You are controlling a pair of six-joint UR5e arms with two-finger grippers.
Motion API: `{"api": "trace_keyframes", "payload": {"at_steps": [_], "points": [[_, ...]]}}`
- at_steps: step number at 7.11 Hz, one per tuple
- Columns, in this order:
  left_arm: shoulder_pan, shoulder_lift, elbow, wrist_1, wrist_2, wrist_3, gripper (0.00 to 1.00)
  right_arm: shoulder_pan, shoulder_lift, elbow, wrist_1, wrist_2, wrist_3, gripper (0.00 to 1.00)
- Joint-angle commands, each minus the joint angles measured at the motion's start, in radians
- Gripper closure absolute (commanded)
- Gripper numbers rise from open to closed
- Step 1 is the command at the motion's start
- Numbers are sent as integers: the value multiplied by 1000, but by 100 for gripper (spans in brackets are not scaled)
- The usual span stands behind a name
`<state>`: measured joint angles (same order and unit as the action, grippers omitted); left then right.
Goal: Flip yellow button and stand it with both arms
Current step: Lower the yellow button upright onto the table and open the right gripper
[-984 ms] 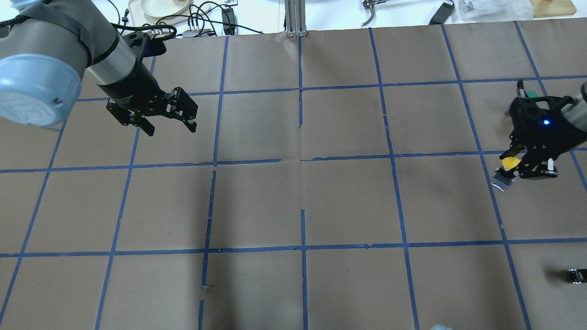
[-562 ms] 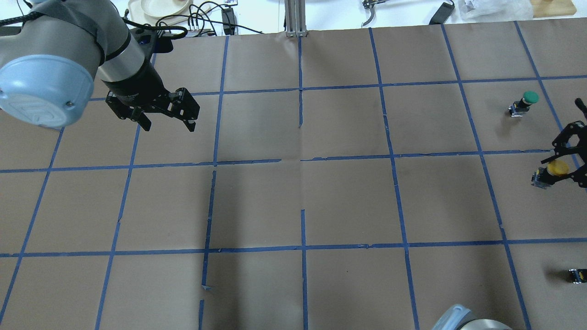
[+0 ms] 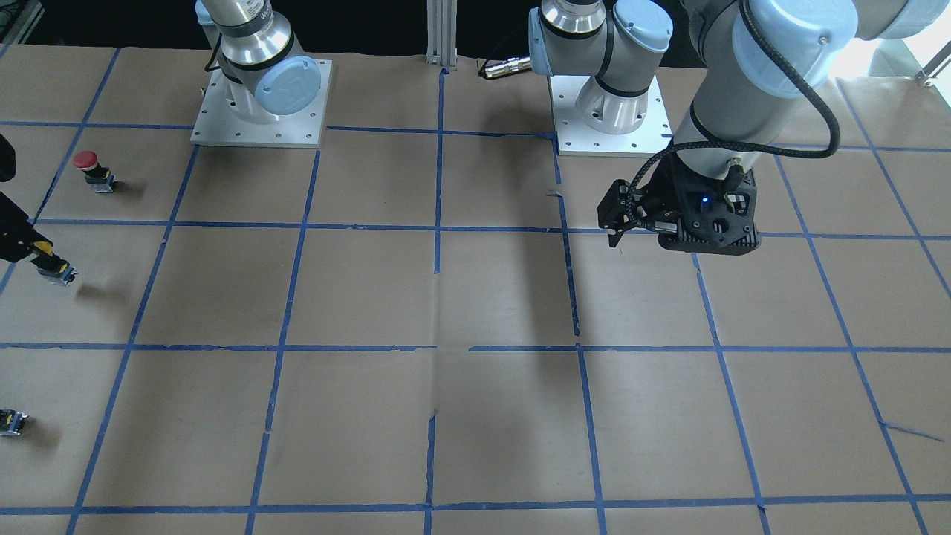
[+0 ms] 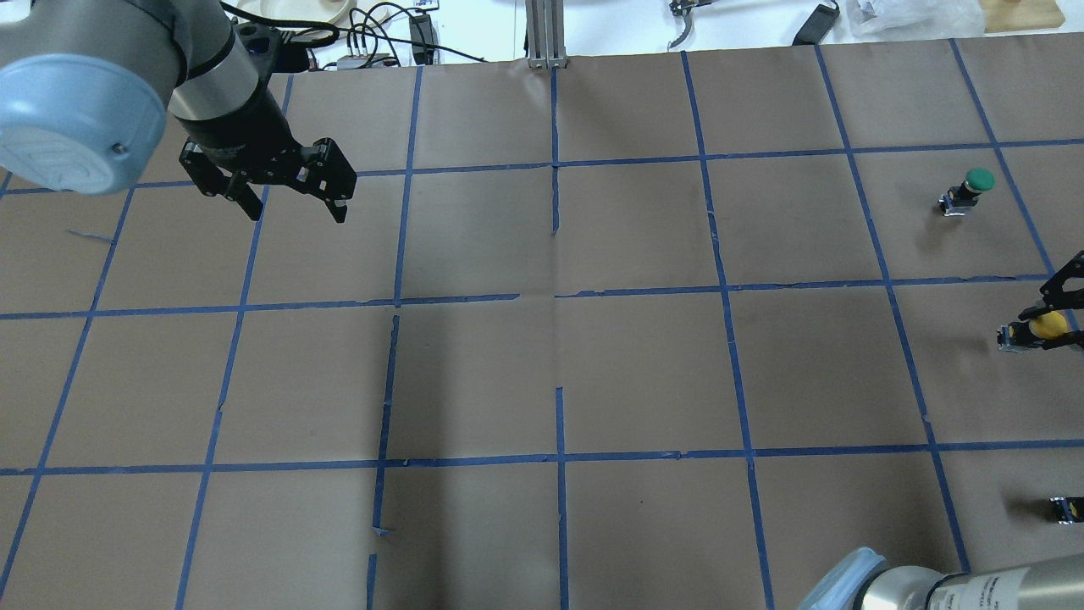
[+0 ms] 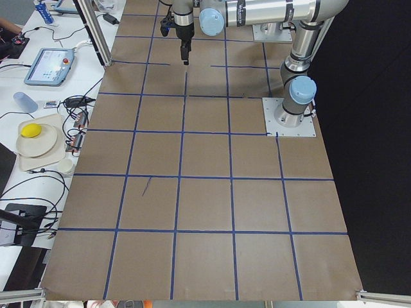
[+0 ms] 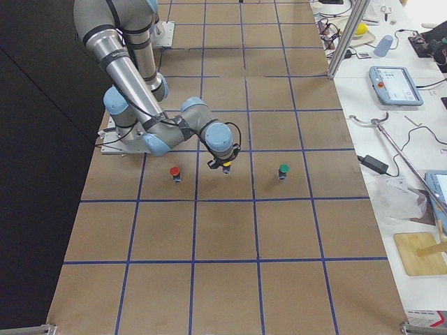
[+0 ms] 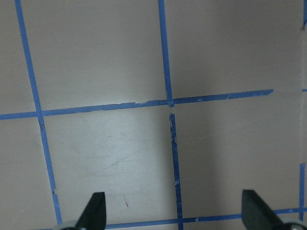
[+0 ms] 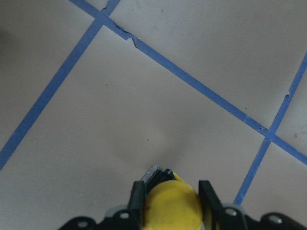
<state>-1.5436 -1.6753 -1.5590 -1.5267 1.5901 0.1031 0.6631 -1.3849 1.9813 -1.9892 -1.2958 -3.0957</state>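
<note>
The yellow button (image 4: 1048, 324) is shown at the right side of the bench (image 4: 644, 373), between a red-capped button (image 3: 86, 159) and a green-capped button (image 4: 974, 181). Its yellow cap is clamped between the fingers of the right pincer (image 8: 171, 203), and the contact block is directed away from the wrist. The block is held clear of the bench. The left pincer (image 4: 296, 210) is held over the bench's left half, well apart from the button, with its fingers spread wide.
</note>
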Motion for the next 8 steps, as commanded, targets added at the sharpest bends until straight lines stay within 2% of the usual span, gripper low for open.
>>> {"api": "trace_keyframes", "payload": {"at_steps": [1,2,3,4,6,8], "points": [[-22,50,66,-111,-5,0,0,-13,27,2,-6,64,-15,76],[-29,84,56,-148,-2,1,0,-13,47,2,-5,73,-3,40],[-32,79,51,-147,-8,1,0,-13,70,-1,-6,69,14,11],[-36,88,72,-144,-12,9,0,-14,73,-4,-8,66,20,1],[-43,57,48,-133,-82,-8,0,-4,52,-67,9,41,160,1],[-41,63,62,-128,-82,-19,0,9,23,-114,81,21,250,1]]}}
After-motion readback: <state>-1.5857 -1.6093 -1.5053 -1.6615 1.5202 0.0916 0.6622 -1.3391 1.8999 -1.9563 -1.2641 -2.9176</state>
